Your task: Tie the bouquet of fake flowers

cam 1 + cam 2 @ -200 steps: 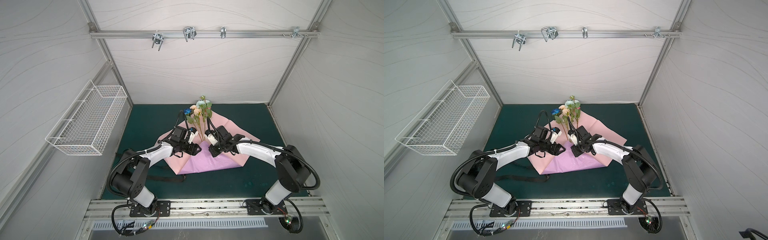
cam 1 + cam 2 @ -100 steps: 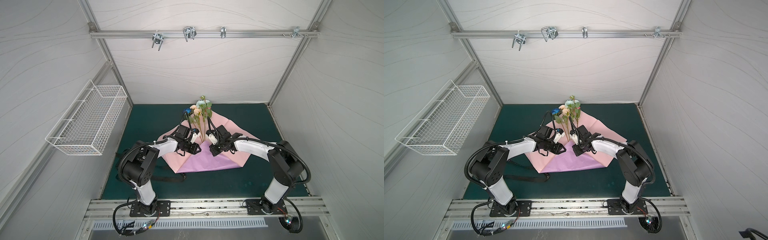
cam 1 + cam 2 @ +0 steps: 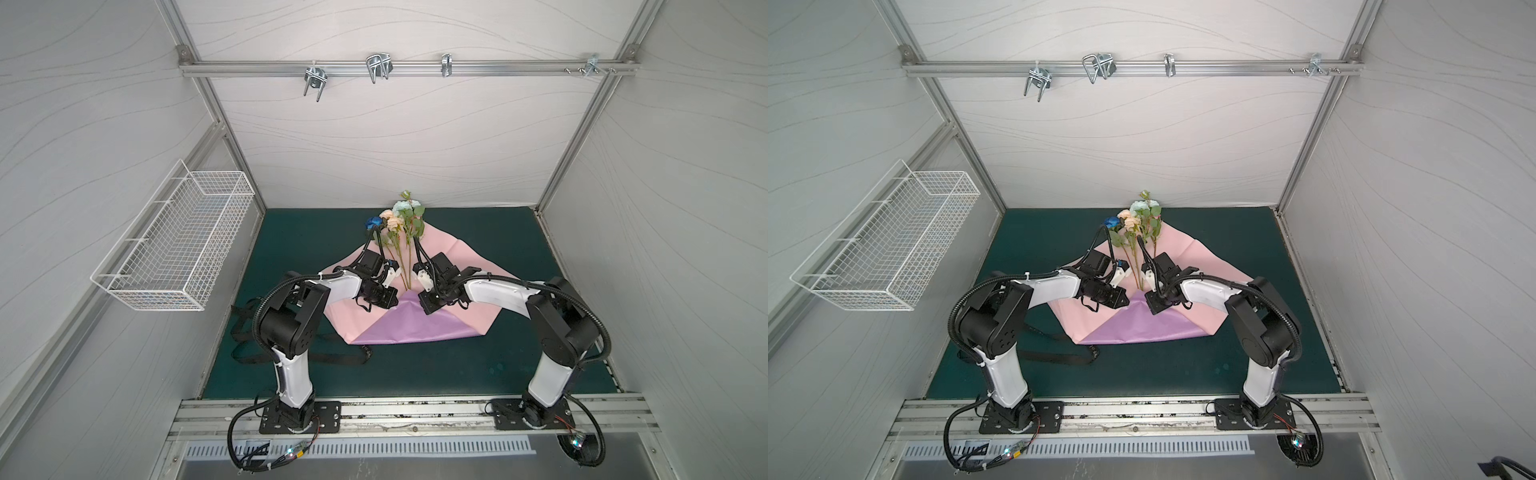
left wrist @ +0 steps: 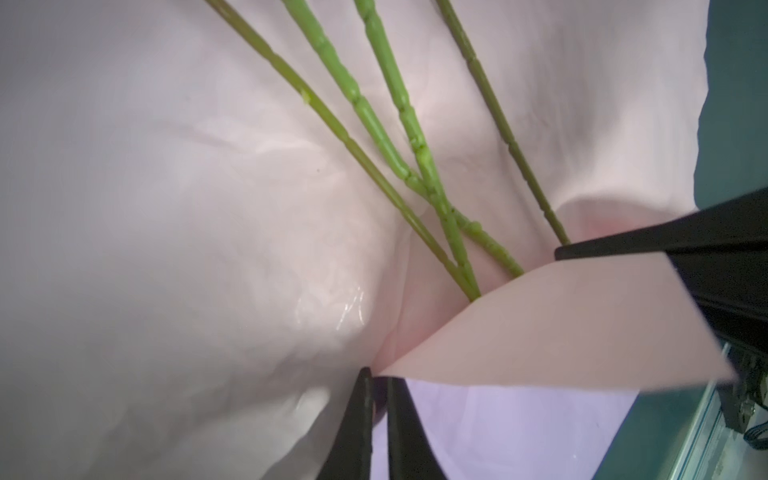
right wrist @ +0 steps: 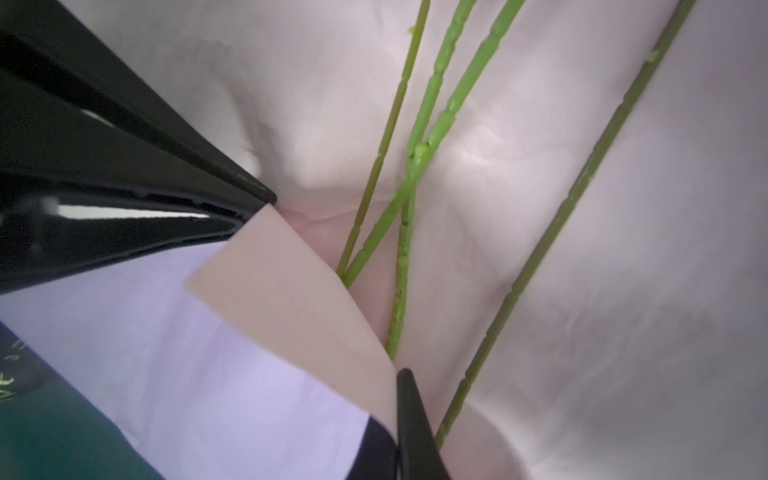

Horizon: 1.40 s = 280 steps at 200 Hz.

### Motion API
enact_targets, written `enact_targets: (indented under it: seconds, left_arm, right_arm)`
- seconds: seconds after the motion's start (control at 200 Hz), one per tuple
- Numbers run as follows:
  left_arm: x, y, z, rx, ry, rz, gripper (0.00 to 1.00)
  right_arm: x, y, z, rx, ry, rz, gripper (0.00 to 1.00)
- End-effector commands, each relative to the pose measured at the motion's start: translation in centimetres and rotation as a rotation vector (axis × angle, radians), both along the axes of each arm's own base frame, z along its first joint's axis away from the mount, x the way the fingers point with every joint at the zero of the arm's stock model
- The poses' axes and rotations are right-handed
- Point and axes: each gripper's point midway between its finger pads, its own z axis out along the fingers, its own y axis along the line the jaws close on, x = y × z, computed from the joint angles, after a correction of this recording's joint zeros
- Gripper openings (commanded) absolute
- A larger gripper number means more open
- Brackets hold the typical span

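Left wrist view: left hand point(image 4: 379, 374) and right hand point(image 4: 565, 250) pinch paper sheet point(image 4: 561, 332) folded over bouquet point(image 4: 415, 166) stems

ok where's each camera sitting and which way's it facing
Top views: high over the base rail, facing down toward the back wall; whole left arm and right arm, left gripper and right gripper meeting on the paper sheet under the bouquet of fake flowers.
Left wrist: on the left arm, facing the stems past its own fingers; right gripper's tip shows.
Right wrist: on the right arm, facing the same stems past its own fingers; left gripper shows.
Shared: wrist views both show the stems and the pinched flap.
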Motion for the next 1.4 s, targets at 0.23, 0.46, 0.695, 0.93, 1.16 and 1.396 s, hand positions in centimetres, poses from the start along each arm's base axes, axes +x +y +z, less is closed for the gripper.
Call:
enact_targets:
  seconds: [0.23, 0.46, 0.695, 0.93, 1.16, 1.396]
  left_arm:
    - [1.1, 0.0, -0.9, 0.013, 0.017, 0.027, 0.06]
    - [1.2, -0.2, -0.4, 0.001, 0.007, 0.029, 0.06]
    - [1.1, -0.2, -0.9, 0.001, 0.018, 0.035, 0.06]
    - [1.6, 0.3, 0.4, 0.015, -0.009, 0.086, 0.07]
    - [2.6, 3.5, 5.8, 0.090, -0.112, 0.295, 0.16]
    - [-3.5, 3.2, 8.7, -0.015, -0.060, 0.370, 0.18]
  right_arm:
    - [0.9, -0.2, 1.2, -0.006, 0.000, -0.066, 0.27]
    - [1.5, -0.7, 4.3, -0.008, -0.087, -0.111, 0.39]
    - [0.9, -0.2, 3.4, -0.071, -0.119, -0.105, 0.54]
    - [0.4, -0.1, 0.5, -0.108, -0.071, -0.100, 0.54]
    - [0.7, -0.1, -0.7, -0.135, -0.056, -0.105, 0.54]
    - [0.5, -0.2, -1.0, -0.143, -0.043, -0.119, 0.53]
